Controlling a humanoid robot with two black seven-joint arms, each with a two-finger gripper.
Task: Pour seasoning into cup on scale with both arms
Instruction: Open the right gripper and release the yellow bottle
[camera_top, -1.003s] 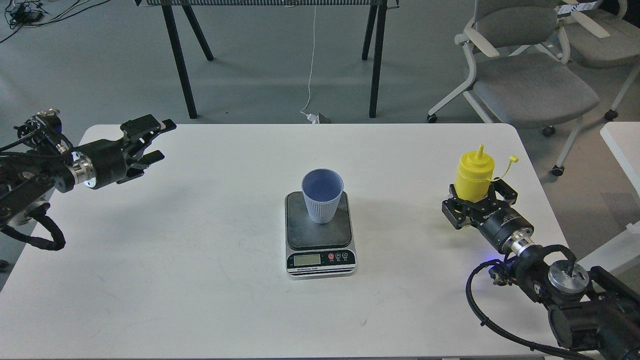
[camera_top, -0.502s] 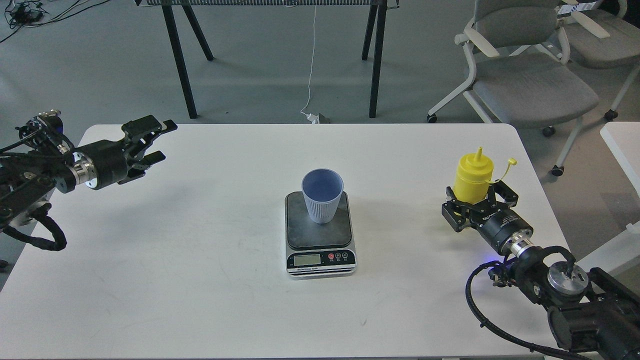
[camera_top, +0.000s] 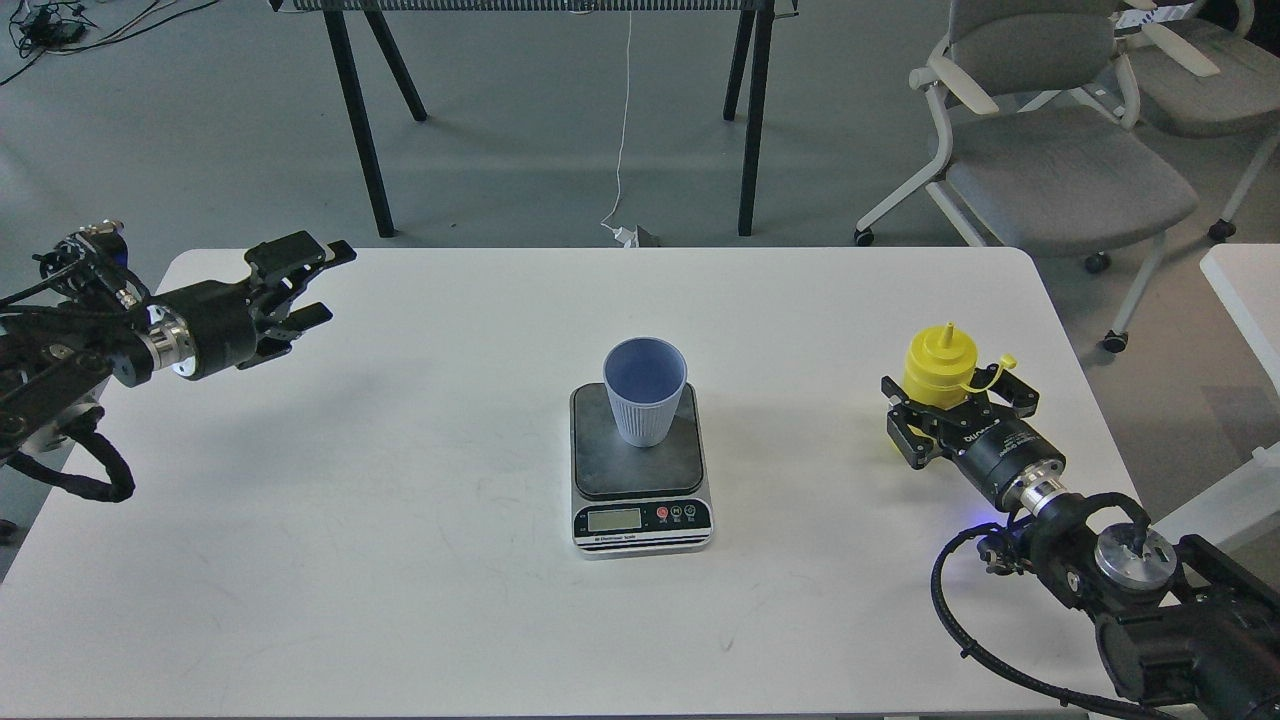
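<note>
The light blue ribbed cup (camera_top: 645, 392) stands upright on the dark platform of the scale (camera_top: 640, 520) at the table's middle. The yellow squeeze bottle (camera_top: 938, 368) stands upright at the right, with its tethered cap (camera_top: 1006, 361) hanging off to the right. My right gripper (camera_top: 958, 400) is around the bottle's body, one finger on each side, jaws spread apart. The bottle's base is hidden behind the gripper. My left gripper (camera_top: 318, 284) is open and empty, in the air over the table's far left corner, far from the cup.
The white table (camera_top: 400, 560) has rounded corners. The bottle stands close to the table's right edge. Grey chairs (camera_top: 1060, 160) and black table legs (camera_top: 360, 120) stand on the floor beyond the far edge. Part of a second white table (camera_top: 1245, 290) shows at the right.
The yellow bottle has sunk lower between my right gripper's fingers, and the fingers have spread a little. The left arm has barely moved.
</note>
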